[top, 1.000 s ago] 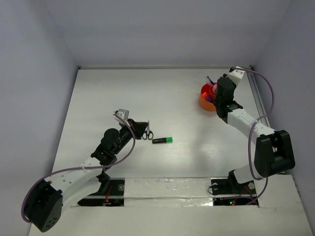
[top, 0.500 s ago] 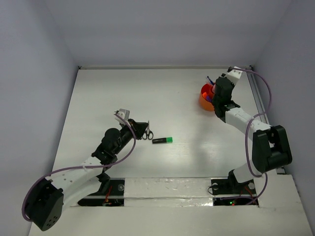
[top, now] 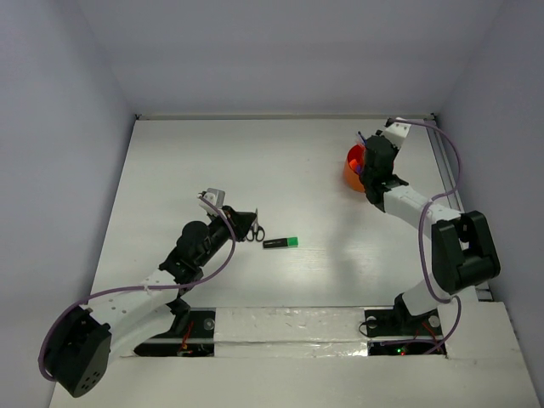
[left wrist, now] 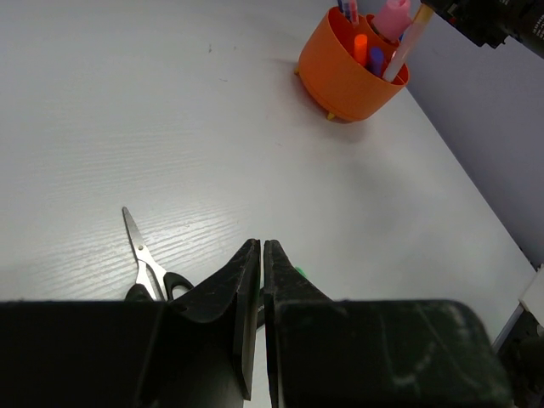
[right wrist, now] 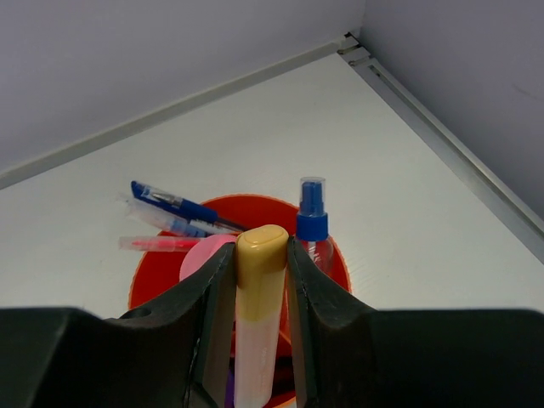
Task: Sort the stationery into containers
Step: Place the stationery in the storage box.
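The orange cup [top: 350, 167] stands at the far right of the table, and its rim [right wrist: 255, 202] lies just beyond my right gripper [right wrist: 260, 245]. That gripper [top: 367, 168] is shut on a highlighter [right wrist: 258, 323] with a yellow cap and pale pink body, held upright over the cup's pink knob [right wrist: 200, 257]. Blue pens [right wrist: 174, 208] and a blue-capped spray tube [right wrist: 312, 223] stick out of the cup. My left gripper [left wrist: 261, 245] is shut on nothing. It hovers well above the table beside the black-handled scissors [left wrist: 144, 259], with a green-ended highlighter [top: 281, 243] lying mid-table.
A metal rail [top: 446, 170] runs along the table's right edge close to the cup. White walls close in the back and both sides. In the left wrist view the cup [left wrist: 340, 76] also holds orange and purple ends.
My right arm has edged a little left and further over the cup, with the highlighter still in its grip. The left arm, scissors and green highlighter have stayed put.
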Robot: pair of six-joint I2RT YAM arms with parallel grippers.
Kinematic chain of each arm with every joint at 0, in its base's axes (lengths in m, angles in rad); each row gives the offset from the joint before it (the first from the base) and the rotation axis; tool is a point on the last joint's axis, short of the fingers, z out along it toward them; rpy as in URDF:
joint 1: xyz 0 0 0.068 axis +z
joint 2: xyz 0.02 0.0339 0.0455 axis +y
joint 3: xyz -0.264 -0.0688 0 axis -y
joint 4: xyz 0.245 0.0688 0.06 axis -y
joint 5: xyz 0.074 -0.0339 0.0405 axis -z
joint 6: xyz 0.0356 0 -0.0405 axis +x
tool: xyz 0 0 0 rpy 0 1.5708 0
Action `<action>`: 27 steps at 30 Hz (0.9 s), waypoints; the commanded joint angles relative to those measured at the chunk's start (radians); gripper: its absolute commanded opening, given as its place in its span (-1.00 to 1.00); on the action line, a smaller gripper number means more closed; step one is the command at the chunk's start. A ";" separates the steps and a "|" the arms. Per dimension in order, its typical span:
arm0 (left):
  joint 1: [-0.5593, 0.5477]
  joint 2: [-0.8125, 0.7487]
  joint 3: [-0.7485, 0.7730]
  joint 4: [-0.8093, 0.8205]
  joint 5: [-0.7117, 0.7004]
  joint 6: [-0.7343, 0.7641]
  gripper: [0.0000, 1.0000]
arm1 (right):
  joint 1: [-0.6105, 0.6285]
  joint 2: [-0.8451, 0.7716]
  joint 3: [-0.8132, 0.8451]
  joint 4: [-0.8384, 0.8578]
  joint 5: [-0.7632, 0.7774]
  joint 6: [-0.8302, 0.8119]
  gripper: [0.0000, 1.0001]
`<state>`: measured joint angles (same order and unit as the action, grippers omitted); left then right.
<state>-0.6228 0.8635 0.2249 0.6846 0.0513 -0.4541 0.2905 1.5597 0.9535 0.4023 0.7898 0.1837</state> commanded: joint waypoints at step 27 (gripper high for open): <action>-0.008 -0.011 0.013 0.064 0.018 0.000 -0.94 | 0.110 0.011 -0.067 0.167 0.117 -0.114 -0.73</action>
<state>-0.6228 0.8600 0.2249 0.6861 0.0536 -0.4545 0.3752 1.5787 0.8879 0.4755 0.8654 0.1184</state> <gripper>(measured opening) 0.032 0.326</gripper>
